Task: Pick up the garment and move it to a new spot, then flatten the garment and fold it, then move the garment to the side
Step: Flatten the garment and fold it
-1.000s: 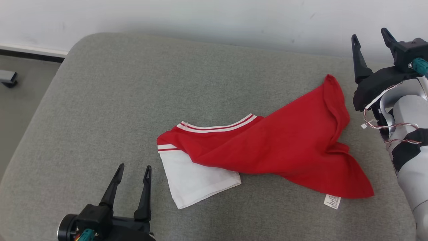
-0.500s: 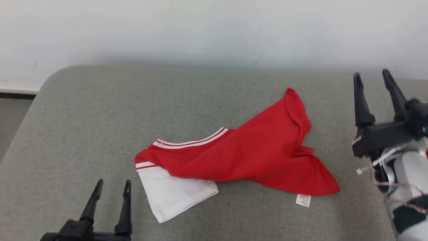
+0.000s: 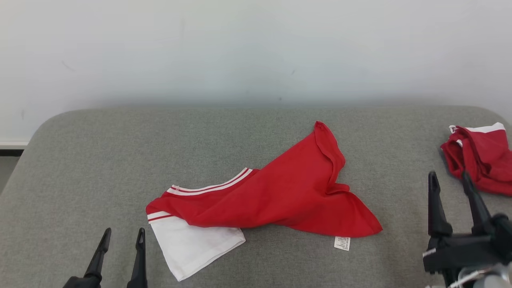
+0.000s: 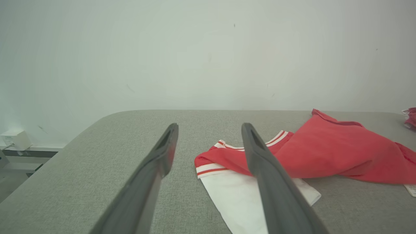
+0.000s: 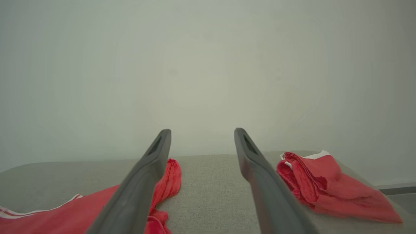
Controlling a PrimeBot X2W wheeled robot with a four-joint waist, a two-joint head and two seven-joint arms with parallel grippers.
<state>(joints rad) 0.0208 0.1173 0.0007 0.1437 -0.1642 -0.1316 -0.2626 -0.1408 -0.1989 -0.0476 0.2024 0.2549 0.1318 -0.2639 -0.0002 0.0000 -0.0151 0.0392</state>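
The garment (image 3: 276, 192) is a red shirt with a white sleeve and striped trim, lying crumpled in the middle of the grey cushion (image 3: 120, 160); a white label shows at its lower right hem. My left gripper (image 3: 122, 236) stands open at the lower left, just left of the white sleeve, holding nothing. My right gripper (image 3: 450, 180) is open at the lower right, apart from the shirt's hem. In the left wrist view the garment (image 4: 325, 152) lies ahead and right of the left gripper (image 4: 209, 128). The right wrist view shows the garment (image 5: 97, 208) at left of the right gripper (image 5: 201, 133).
A second red and white garment (image 3: 480, 158) lies bunched at the cushion's right end, also seen as a bundle (image 5: 325, 185) in the right wrist view. A pale wall (image 3: 256, 48) rises behind the cushion. A small white box (image 4: 16, 139) sits low at the left.
The camera has tilted up and turned right, so the whole scene has shifted and the second garment has come into view. My right gripper has dropped lower in the picture. The garment lies unchanged.
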